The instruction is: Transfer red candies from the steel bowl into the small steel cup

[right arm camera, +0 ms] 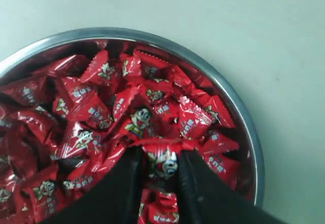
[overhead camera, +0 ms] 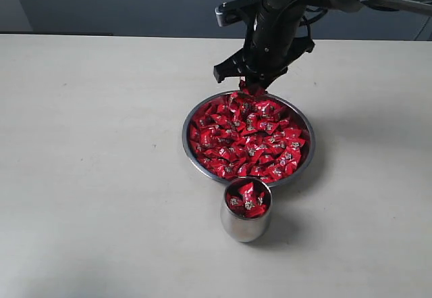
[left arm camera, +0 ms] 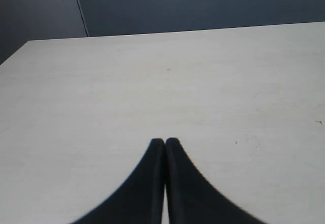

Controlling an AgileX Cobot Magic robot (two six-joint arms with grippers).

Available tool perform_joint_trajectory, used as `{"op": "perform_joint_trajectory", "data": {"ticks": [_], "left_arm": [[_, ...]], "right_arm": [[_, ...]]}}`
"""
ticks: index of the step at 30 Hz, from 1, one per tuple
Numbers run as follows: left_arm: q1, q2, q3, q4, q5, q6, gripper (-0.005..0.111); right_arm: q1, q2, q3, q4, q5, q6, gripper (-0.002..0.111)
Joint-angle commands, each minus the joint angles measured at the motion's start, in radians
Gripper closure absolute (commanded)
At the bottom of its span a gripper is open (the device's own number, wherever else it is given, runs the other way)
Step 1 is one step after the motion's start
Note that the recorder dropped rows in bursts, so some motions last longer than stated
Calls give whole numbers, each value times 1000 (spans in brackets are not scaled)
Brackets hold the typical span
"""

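Note:
The steel bowl [overhead camera: 305, 155] sits mid-table, heaped with red candies [overhead camera: 246, 136]. In front of it stands the small steel cup [overhead camera: 246, 227] with a few red candies [overhead camera: 247, 199] inside. My right gripper [overhead camera: 251, 88] hangs over the bowl's far rim, shut on two red candies [right arm camera: 163, 162] held between its black fingers [right arm camera: 131, 176] just above the pile [right arm camera: 96, 112]; the bowl's rim [right arm camera: 238, 107] curves beside it. My left gripper [left arm camera: 164, 141] is shut and empty over bare table, out of the exterior view.
The light table [overhead camera: 94, 149] spreads wide on both sides of the bowl and cup. A dark wall [left arm camera: 203, 3] rises beyond the table's far edge. The right arm [overhead camera: 277, 21] reaches down from the top right.

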Motion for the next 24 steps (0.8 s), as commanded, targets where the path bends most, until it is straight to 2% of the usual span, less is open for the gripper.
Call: {"op": "perform_joint_trajectory", "data": {"ticks": [1,5,11,21,24], "left_arm": [[2,-5,2,2,-10,-2,106],[2,-5,2,2,-10,-2,106],[2,-5,2,2,-10,-2,106],[2,-5,2,2,-10,-2,106],[2,-5,2,2,-10,-2,106]], "right_arm": [[-6,-35,61,-5,-25,3,109],[-6,-19,109,55,-33,-1,109],[-4,4,231,96,-148,-13,109],[-4,15,235,64,-149,-15,108],[-4,15,235,64,-149,-15,84]]}}
